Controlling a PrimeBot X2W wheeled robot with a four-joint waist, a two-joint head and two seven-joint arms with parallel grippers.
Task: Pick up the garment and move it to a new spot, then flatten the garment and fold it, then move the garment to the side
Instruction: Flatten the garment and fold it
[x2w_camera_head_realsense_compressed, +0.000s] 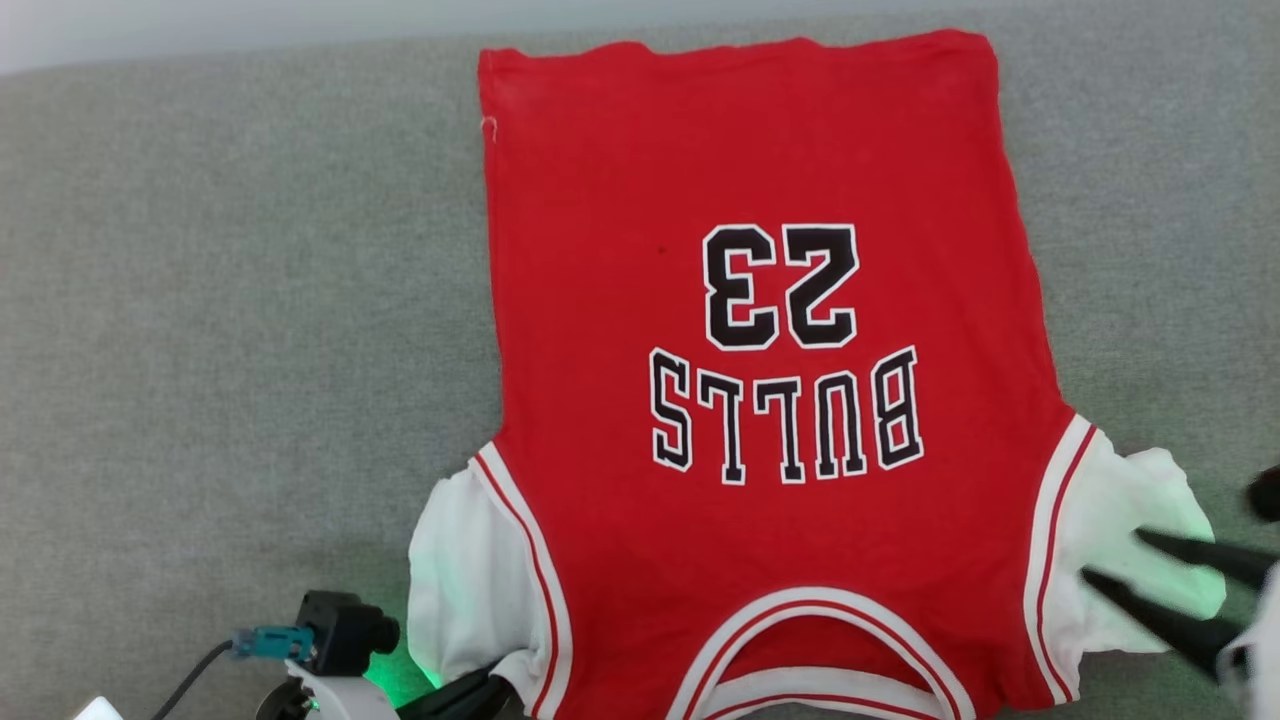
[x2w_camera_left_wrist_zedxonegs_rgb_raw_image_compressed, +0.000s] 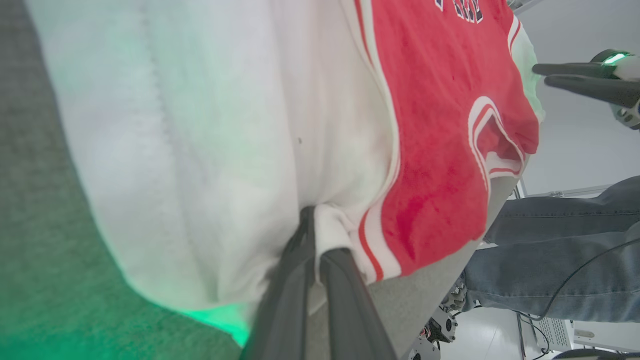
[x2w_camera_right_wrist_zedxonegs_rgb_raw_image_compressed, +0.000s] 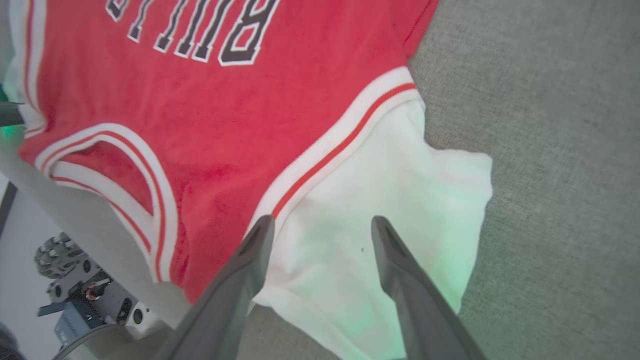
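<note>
The garment (x2w_camera_head_realsense_compressed: 650, 150), a red jersey with black "BULLS 23" lettering, lies spread flat on the grey cloth surface (x2w_camera_head_realsense_compressed: 200, 300), collar toward me. White sleeves stick out at both near corners. My left gripper (x2w_camera_head_realsense_compressed: 500, 685) is at the near left sleeve. In the left wrist view it (x2w_camera_left_wrist_zedxonegs_rgb_raw_image_compressed: 315, 235) is shut on that sleeve's near edge, a fold of the garment (x2w_camera_left_wrist_zedxonegs_rgb_raw_image_compressed: 440, 125) pinched between the fingers. My right gripper (x2w_camera_head_realsense_compressed: 1112, 555) hovers open over the right white sleeve (x2w_camera_right_wrist_zedxonegs_rgb_raw_image_compressed: 400, 190). Its fingers (x2w_camera_right_wrist_zedxonegs_rgb_raw_image_compressed: 265, 235) stand apart above the cloth of the garment (x2w_camera_right_wrist_zedxonegs_rgb_raw_image_compressed: 200, 100), holding nothing. The right gripper (x2w_camera_left_wrist_zedxonegs_rgb_raw_image_compressed: 540, 75) also shows from the left wrist.
The grey surface extends wide to the left and right of the jersey; its near edge runs just under the collar. A person's legs in jeans (x2w_camera_left_wrist_zedxonegs_rgb_raw_image_compressed: 550, 240) are beyond that edge. Robot base parts (x2w_camera_right_wrist_zedxonegs_rgb_raw_image_compressed: 75, 290) sit below it.
</note>
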